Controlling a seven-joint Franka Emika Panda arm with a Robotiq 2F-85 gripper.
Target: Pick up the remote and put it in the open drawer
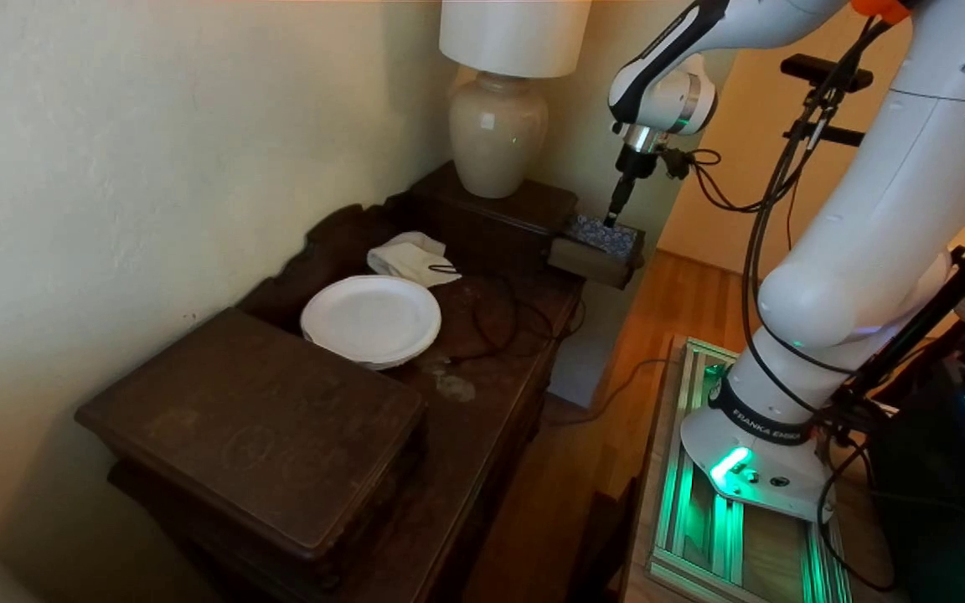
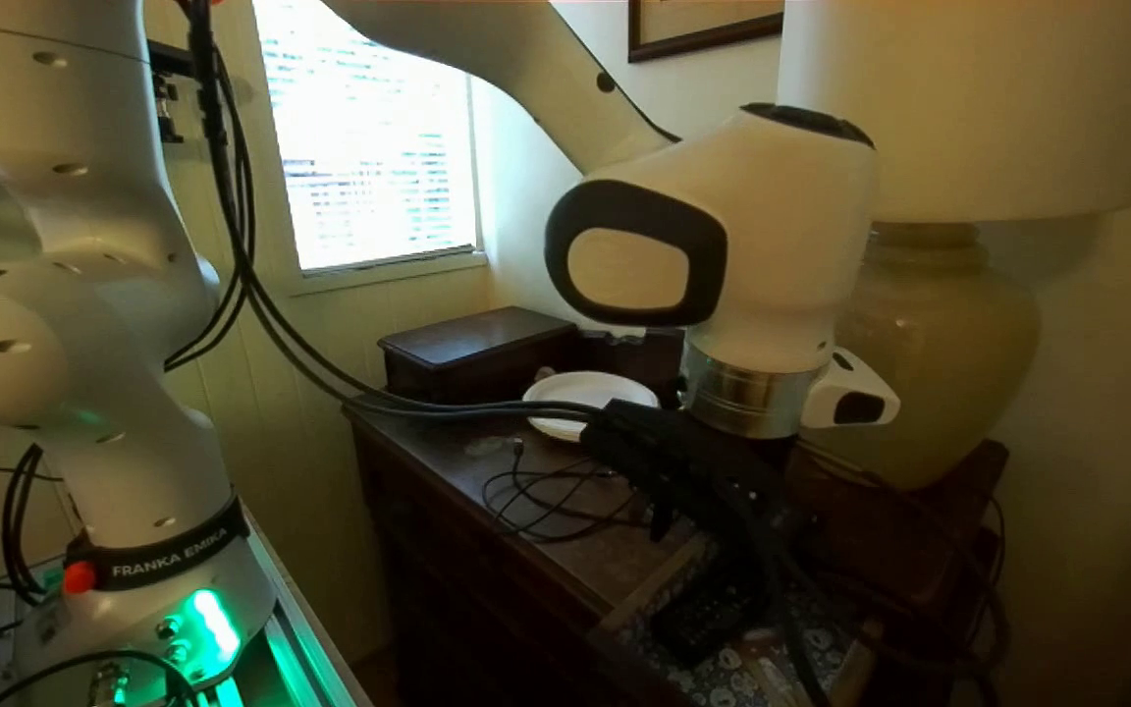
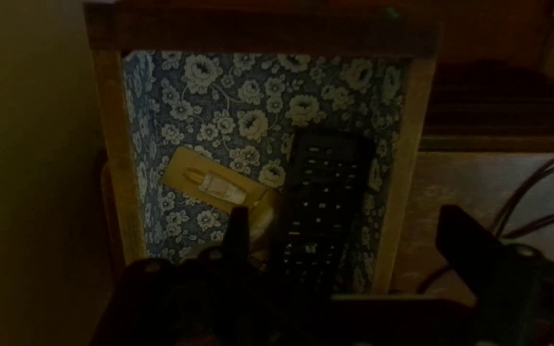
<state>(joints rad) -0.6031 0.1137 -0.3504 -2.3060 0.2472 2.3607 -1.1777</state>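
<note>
The open drawer [image 3: 408, 158] is a small box with pale wooden sides and a blue floral lining. It also shows in both exterior views [image 1: 590, 258] [image 2: 659, 581]. The black remote [image 3: 327, 187] lies inside it, along the right side in the wrist view, with its near end in shadow. The remote also shows darkly in an exterior view [image 2: 708, 617]. My gripper [image 3: 345, 215] is open with nothing between its fingers. It is above the drawer; in the wrist view one finger overlaps the drawer's inside and the other lies beyond its right side. It also shows in an exterior view [image 1: 610, 221].
A yellow packaged item [image 3: 214, 180] lies in the drawer beside the remote. On the dark table are black cables [image 2: 551, 501], a white plate [image 1: 372, 320], a pale cloth [image 1: 411, 258] and a raised wooden compartment [image 1: 252, 427]. A large lamp [image 1: 497, 138] stands close to the drawer.
</note>
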